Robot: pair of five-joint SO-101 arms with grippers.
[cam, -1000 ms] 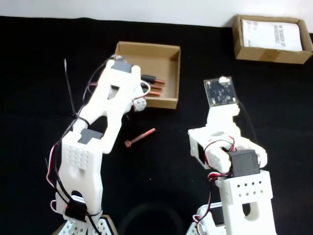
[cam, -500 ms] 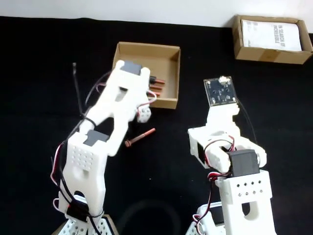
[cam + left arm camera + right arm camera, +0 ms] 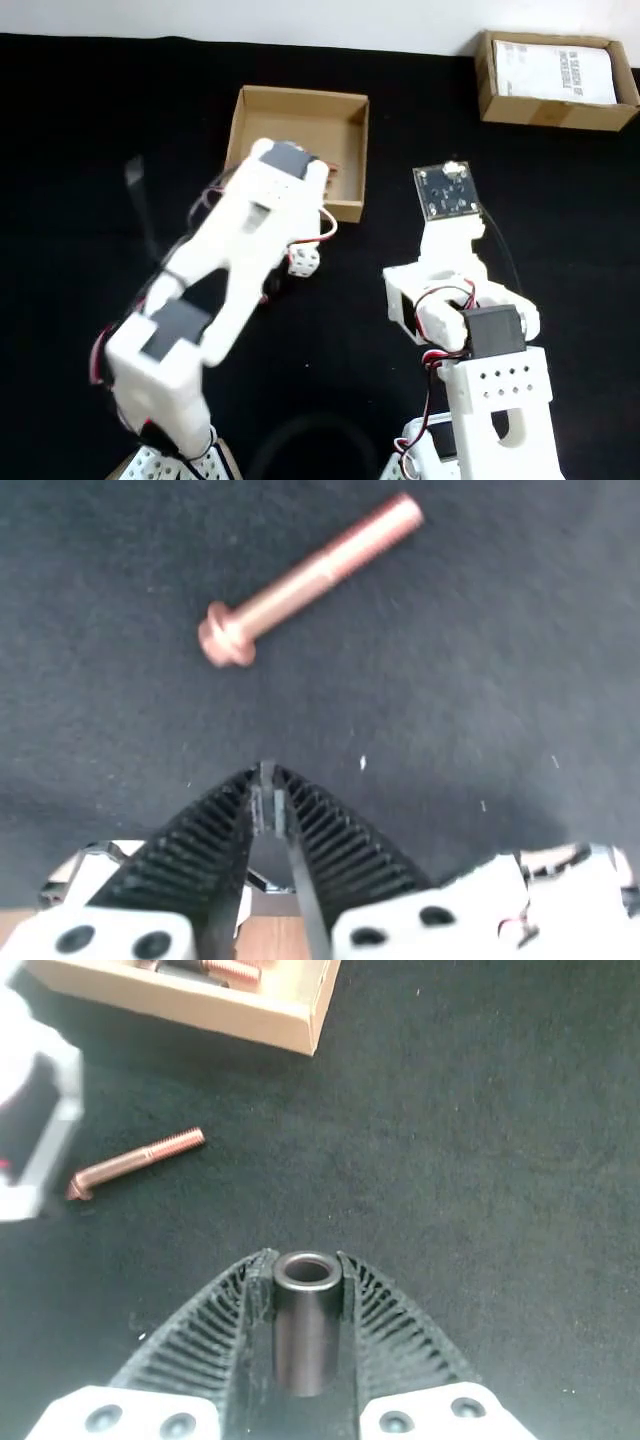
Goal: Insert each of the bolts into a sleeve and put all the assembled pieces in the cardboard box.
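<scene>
Since one copper-coloured bolt (image 3: 300, 580) lies loose and flat on the bench (image 3: 80, 100), the task is judged unfinished: this bolt has yet to get a sleeve. The sleeve (image 3: 305, 1310), a short dark tube, sits pinched between the right jaws, which are closed onto its sides. It lies along the jaws with its open bore facing forward, and I judge it is held that way to offer the hole to a bolt's threaded end. The left jaws are closed tip to tip on nothing. They hang low over the bench just short of the bolt's flanged head and would need to part before any grasp. The left arm (image 3: 240, 250) stretches toward the cardboard box (image 3: 345, 210), which stands near the bolt on its far side. The box holds several copper pieces (image 3: 225, 970), likely finished assemblies, though too little shows to be sure. The right arm (image 3: 450, 250) stands well apart from the box. The bench is covered in matte black, cloth-like material. A second cardboard box (image 3: 545, 112) holding a printed sheet sits at the far right corner. A pale wall (image 3: 300, 15) runs behind the bench.
</scene>
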